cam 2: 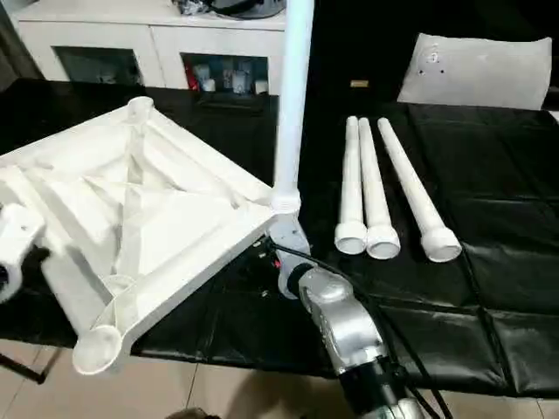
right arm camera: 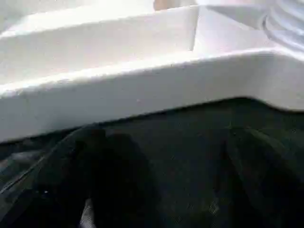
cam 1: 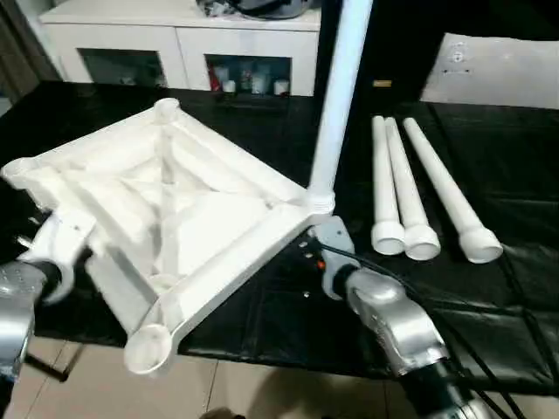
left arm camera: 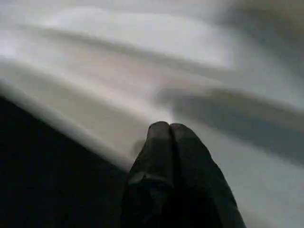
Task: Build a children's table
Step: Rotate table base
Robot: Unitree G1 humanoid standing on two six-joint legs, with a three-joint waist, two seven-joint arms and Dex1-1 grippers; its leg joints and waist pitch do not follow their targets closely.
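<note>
**Children's table, part-assembled: tabletop with one leg fitted, three legs loose**

Tabletop: white moulded plastic, rectangular, lying ribbed side up and turned diamond-wise on the black-covered work table, its 7 o'clock corner overhanging the near edge above the pale floor. Diagonal ribs are crossing the underside; a round socket is sitting at each corner.

Fitted leg: smooth white tube, standing upright in the 3 o'clock corner socket.

Loose legs: three tapered tubes, lying side by side at 3 o'clock, flared ends toward the robot.

Left gripper: black fingers pressed together, beside the tabletop's white surface, pinching nothing.

Right gripper: fingers spread wide on the black cover, just beside the tabletop's rim below the fitted leg.

Beyond, at 12 o'clock: white glass-door cabinet; white bag at 2 o'clock.
</note>
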